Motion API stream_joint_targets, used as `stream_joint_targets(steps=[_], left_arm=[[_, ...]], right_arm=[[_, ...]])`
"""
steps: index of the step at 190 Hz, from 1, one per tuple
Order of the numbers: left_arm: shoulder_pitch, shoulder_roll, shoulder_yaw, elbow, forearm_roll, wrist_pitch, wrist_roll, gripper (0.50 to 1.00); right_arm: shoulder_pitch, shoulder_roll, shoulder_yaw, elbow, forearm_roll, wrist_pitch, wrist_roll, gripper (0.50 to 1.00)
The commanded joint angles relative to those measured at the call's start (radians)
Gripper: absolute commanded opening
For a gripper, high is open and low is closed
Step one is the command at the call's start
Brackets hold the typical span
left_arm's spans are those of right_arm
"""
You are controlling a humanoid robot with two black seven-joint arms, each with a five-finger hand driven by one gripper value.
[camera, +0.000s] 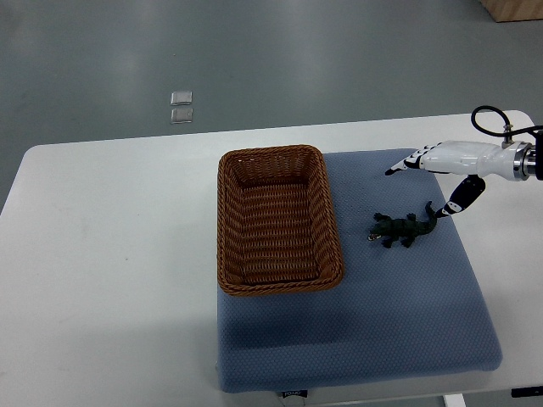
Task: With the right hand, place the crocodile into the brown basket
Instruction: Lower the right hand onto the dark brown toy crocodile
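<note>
A small dark green toy crocodile (403, 228) lies on the blue mat (399, 297), just right of the brown wicker basket (231, 222), which holds nothing. My right hand (428, 180) comes in from the right edge, white with black fingertips. Its fingers are spread and hold nothing; the upper fingers (405, 163) point left above the crocodile and the thumb (458, 199) hangs down close to its tail. The left hand does not show.
The mat lies on a white table (102, 254). Two small pale squares (181, 107) sit on the grey floor beyond the table's far edge. A black cable (492, 119) loops at my right wrist.
</note>
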Motion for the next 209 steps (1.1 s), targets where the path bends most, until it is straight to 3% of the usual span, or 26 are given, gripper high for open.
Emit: stream_joint_targets(steps=[1, 65, 130, 209], left_arm=[[0.000, 0.000, 0.000, 0.000, -0.002, 0.000, 0.000, 1.000], [0.000, 0.000, 0.000, 0.000, 0.000, 0.000, 0.000, 1.000], [0.000, 0.000, 0.000, 0.000, 0.000, 0.000, 0.000, 1.000], [0.000, 0.000, 0.000, 0.000, 0.000, 0.000, 0.000, 1.000]], right_arm=[[0.000, 0.016, -0.031, 0.000, -0.005, -0.034, 0.000, 0.928], [0.001, 0.064, -0.045, 0.017, -0.008, -0.047, 0.000, 0.928], [0.003, 0.067, -0.094, 0.013, -0.132, -0.152, 0.000, 0.928], [-0.007, 0.082, -0.097, 0.002, -0.144, -0.155, 0.000, 0.928]])
